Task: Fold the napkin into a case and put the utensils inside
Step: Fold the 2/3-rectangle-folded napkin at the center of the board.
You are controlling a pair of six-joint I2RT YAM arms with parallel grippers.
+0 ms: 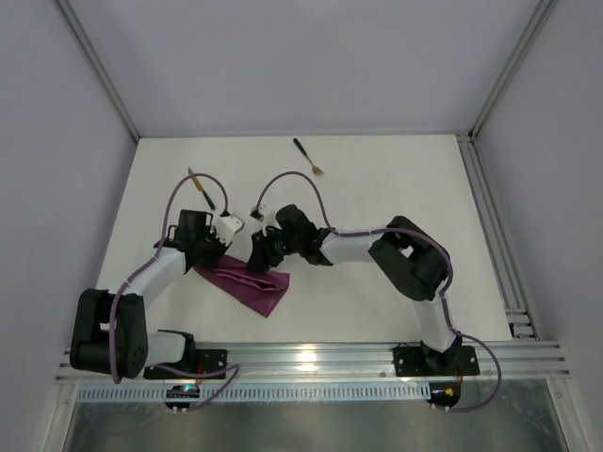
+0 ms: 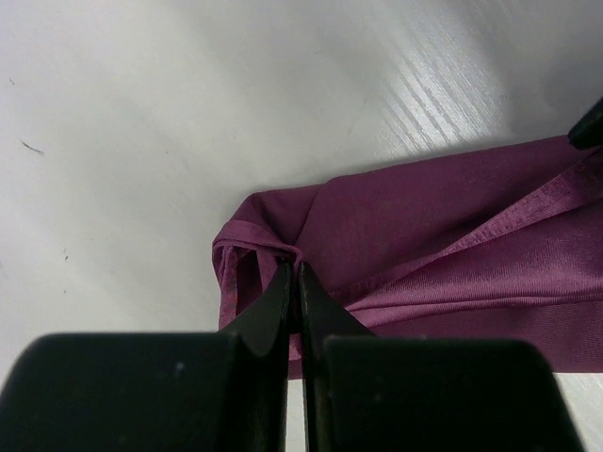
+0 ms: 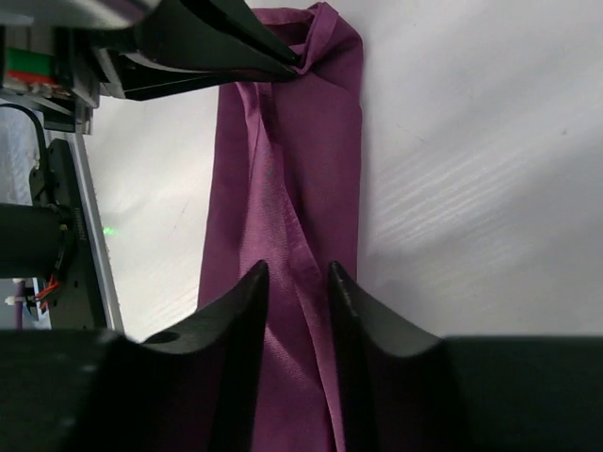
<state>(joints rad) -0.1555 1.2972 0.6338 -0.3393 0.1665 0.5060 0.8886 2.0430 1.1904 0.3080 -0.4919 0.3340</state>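
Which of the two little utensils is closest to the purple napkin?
The left utensil, lying a short way behind the napkin; the other utensil lies farther back on the table.

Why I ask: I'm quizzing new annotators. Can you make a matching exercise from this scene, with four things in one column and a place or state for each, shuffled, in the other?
1 napkin
2 left gripper
3 right gripper
4 fork

A open, straddling the cloth
B lying alone at the far side
C folded into a long strip
D shut on the strip's end

Pairs: 1-C, 2-D, 3-A, 4-B
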